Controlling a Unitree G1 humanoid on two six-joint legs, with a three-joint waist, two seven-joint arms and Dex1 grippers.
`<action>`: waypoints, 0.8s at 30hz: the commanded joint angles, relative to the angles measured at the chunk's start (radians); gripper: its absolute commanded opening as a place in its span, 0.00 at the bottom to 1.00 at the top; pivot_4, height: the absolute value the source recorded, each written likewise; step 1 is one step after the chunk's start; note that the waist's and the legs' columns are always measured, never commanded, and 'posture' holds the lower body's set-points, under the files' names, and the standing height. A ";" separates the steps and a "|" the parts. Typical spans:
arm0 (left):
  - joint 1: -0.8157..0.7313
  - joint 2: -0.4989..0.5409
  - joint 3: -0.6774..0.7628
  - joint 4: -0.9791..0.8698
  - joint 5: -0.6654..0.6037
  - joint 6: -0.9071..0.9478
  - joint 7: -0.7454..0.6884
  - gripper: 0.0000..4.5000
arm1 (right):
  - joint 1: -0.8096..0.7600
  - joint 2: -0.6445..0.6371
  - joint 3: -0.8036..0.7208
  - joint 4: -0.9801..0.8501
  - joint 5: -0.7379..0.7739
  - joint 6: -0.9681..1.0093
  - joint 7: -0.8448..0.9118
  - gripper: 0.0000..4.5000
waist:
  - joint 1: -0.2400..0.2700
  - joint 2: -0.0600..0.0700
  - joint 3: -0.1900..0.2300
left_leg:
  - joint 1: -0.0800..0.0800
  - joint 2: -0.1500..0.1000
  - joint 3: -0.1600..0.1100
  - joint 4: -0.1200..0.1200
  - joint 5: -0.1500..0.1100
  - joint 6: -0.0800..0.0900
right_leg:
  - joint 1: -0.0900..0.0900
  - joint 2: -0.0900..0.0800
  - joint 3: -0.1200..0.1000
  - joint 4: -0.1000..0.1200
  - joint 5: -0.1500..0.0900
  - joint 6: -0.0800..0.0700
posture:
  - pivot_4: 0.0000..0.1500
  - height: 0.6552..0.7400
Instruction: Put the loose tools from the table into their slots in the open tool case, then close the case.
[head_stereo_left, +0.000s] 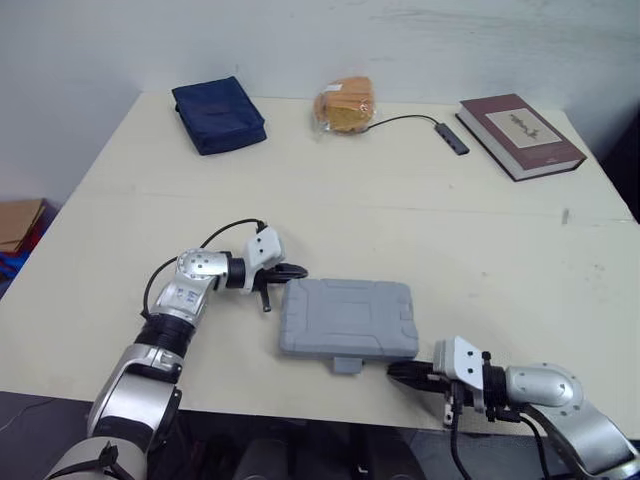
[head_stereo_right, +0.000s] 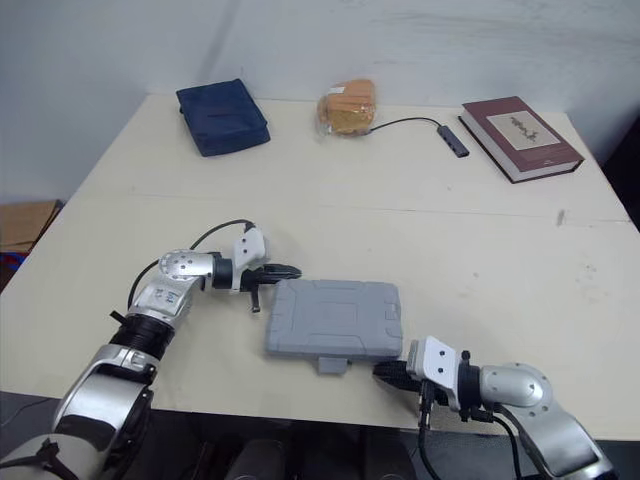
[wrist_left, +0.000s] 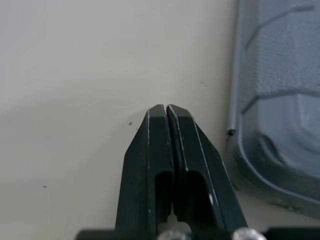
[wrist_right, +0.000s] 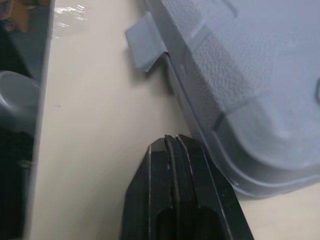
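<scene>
The grey plastic tool case (head_stereo_left: 348, 316) lies closed and flat on the cream table (head_stereo_left: 350, 190), near the front edge, its latch tab (head_stereo_left: 346, 365) sticking out toward me. My left gripper (head_stereo_left: 296, 271) is shut and empty, its tips just off the case's far left corner (wrist_left: 235, 135). My right gripper (head_stereo_left: 398, 371) is shut and empty too, moving beside the case's near right corner (wrist_right: 250, 180). No loose tools lie on the table.
At the back of the table sit a dark blue pouch (head_stereo_left: 218, 115), a bagged bread roll (head_stereo_left: 343, 105), a small adapter on a black cable (head_stereo_left: 450, 136) and a maroon book (head_stereo_left: 520, 135). The table's front edge runs just below the case.
</scene>
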 joint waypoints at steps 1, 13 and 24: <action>0.074 0.029 0.019 -0.122 -0.017 0.034 -0.011 0.00 | -0.071 0.037 -0.024 0.149 -0.068 -0.097 -0.044 0.01 | -0.006 0.000 0.000 | 0.000 0.000 0.000 0.000 0.000 0.000 | 0.000 0.000 0.001 0.000 0.000 0.000 | 1.00 1.00; 0.301 0.014 0.145 -0.491 -0.128 0.206 0.126 0.00 | -0.258 0.065 -0.067 0.389 -0.099 -0.156 -0.085 0.01 | -0.007 0.000 0.000 | 0.003 0.000 -0.002 0.000 -0.001 0.001 | 0.003 -0.002 0.005 0.000 0.000 0.000 | 1.00 1.00; 0.057 -0.009 0.095 -0.587 -0.265 0.249 -0.004 0.00 | -0.032 -0.036 -0.180 0.077 0.050 0.002 -0.035 0.01 | 0.035 0.003 -0.001 | -0.007 -0.001 -0.008 0.004 -0.001 -0.003 | 0.002 -0.003 -0.001 -0.005 0.000 0.000 | 1.00 1.00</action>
